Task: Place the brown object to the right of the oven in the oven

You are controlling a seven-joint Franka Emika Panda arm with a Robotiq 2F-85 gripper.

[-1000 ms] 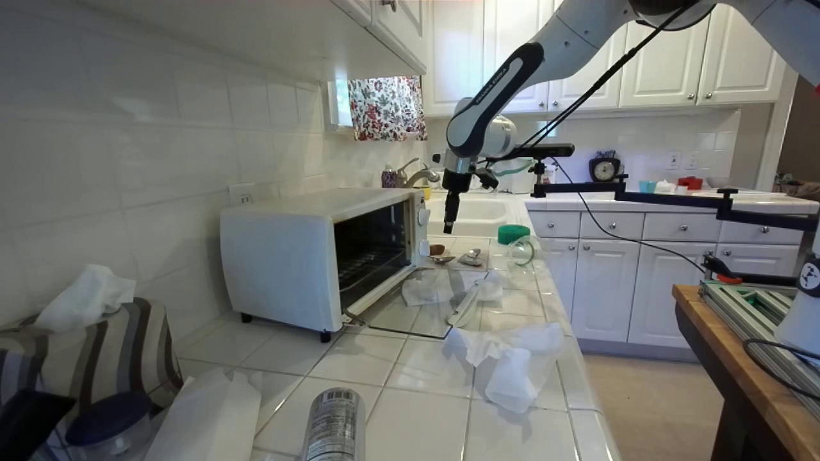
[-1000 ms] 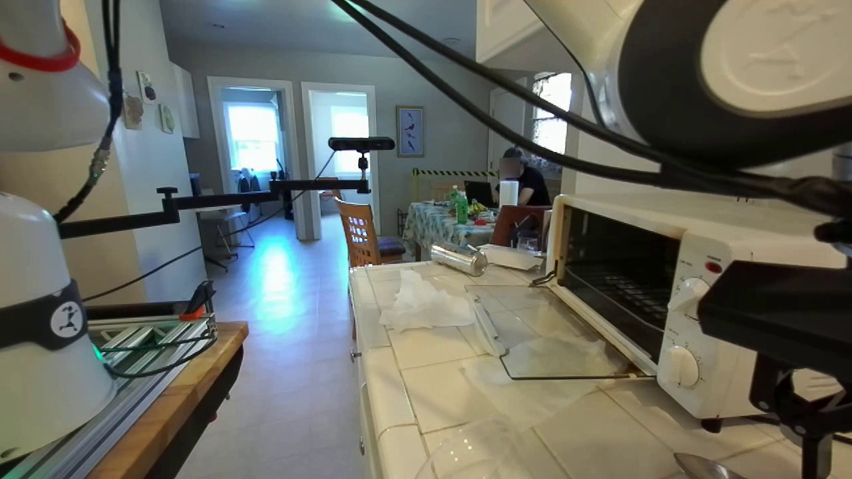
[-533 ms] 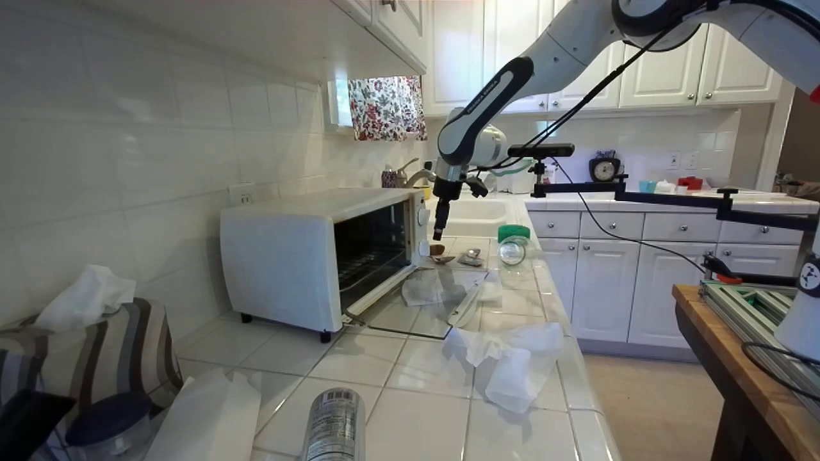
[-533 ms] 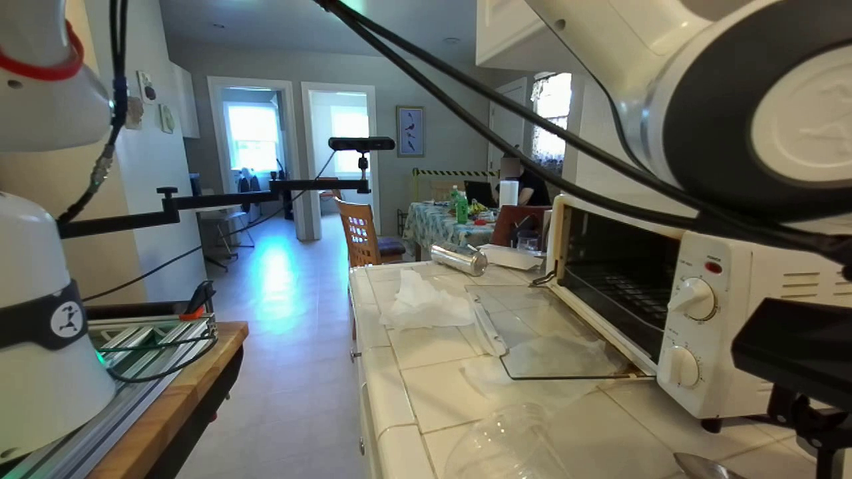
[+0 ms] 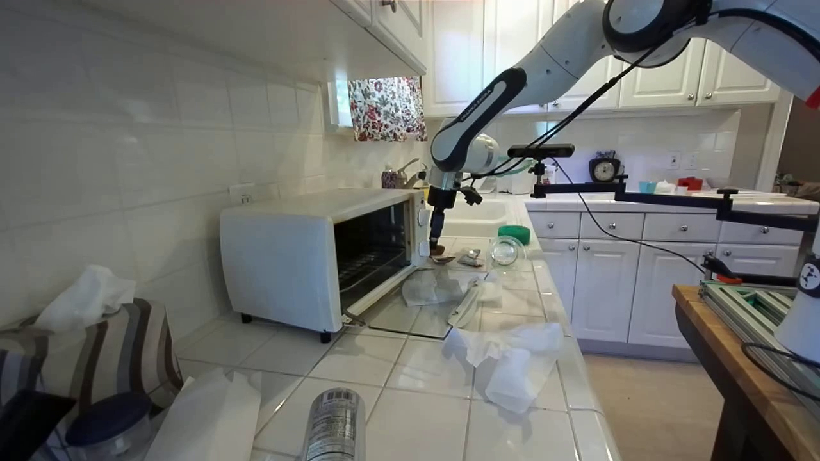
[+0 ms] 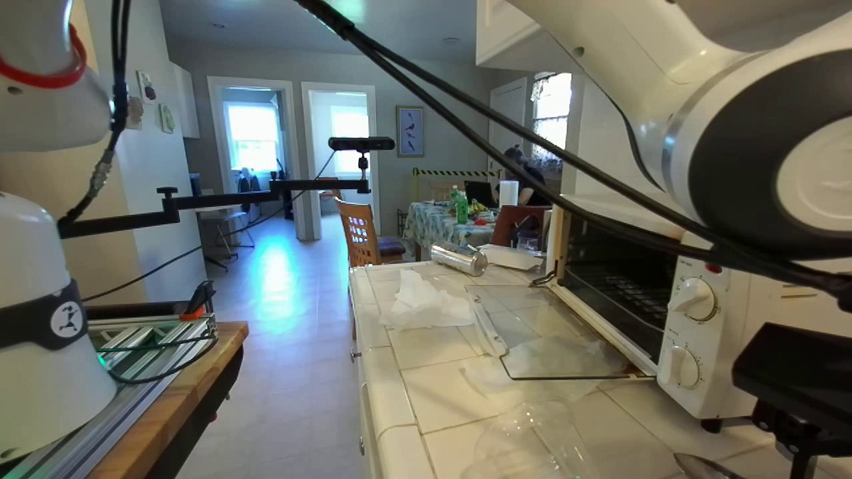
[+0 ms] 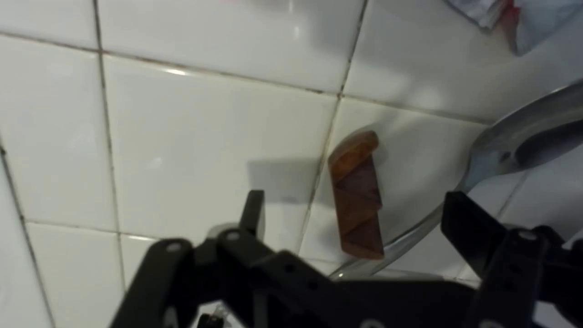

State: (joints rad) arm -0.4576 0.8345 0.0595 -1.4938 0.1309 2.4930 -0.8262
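Note:
The brown wooden object (image 7: 357,200), a small piece with a zigzag edge, lies on the white tiles in the wrist view. It also shows in an exterior view (image 5: 438,250), beside the oven's control side. My gripper (image 7: 355,195) is open, its two fingers wide apart on either side of the brown object and touching nothing visible. In an exterior view the gripper (image 5: 436,238) points down just above the object. The white toaster oven (image 5: 275,269) has its glass door (image 5: 410,317) folded down. It also shows in an exterior view (image 6: 725,379), where the gripper's fingers are out of view.
A metal spoon (image 7: 487,155) lies right against or under the brown object's near end. A crumpled wrapper (image 5: 471,257), a clear jar (image 5: 506,253) and a green lid (image 5: 514,234) lie nearby. White paper (image 5: 519,371) and a can (image 5: 335,422) are on the counter.
The arm has moved down and toward the oven's control side, bringing the gripper from above the counter to just over the brown object. The clear jar appears to have rolled or turned slightly.

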